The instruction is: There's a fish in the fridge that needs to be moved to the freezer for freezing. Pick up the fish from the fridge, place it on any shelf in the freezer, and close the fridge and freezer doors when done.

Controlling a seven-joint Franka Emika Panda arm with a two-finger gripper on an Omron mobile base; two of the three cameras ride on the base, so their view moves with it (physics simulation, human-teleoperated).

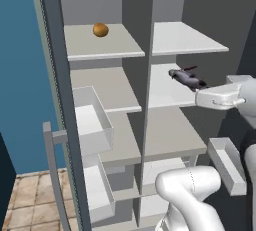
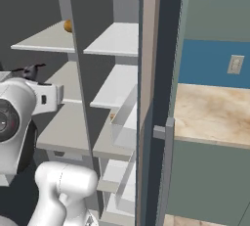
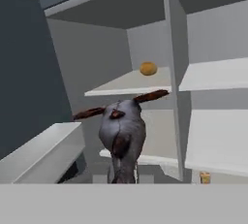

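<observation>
Right now, in the left base view, we carry the fish at the end of our arm, with the gripper reaching in from the right so that the catch hangs over the second shelf of the right-hand compartment; whether it rests on that board or is lifted just off it we cannot tell from this side. Both doors stand open, the near one on the left showing its white door bins and its bar handle, which is why the whole interior lies bare to us. An orange ball sits alone on the top shelf of the left compartment, well apart from our work and of no concern to the task. From the right base view, our own white wrist blocks most of the grip, and only the dark fins and part of the grey body of the fish poke up above it near the left edge. Looking along the hand, we see the fish end-on, rising straight from between our fingers, its grey body and brown fins leaving their tips in view on either side of the tail, so the jaws are about half open and pinching the body. We judge that half-open grip suits the fish and keeps it from swinging while carried across the divider.
</observation>
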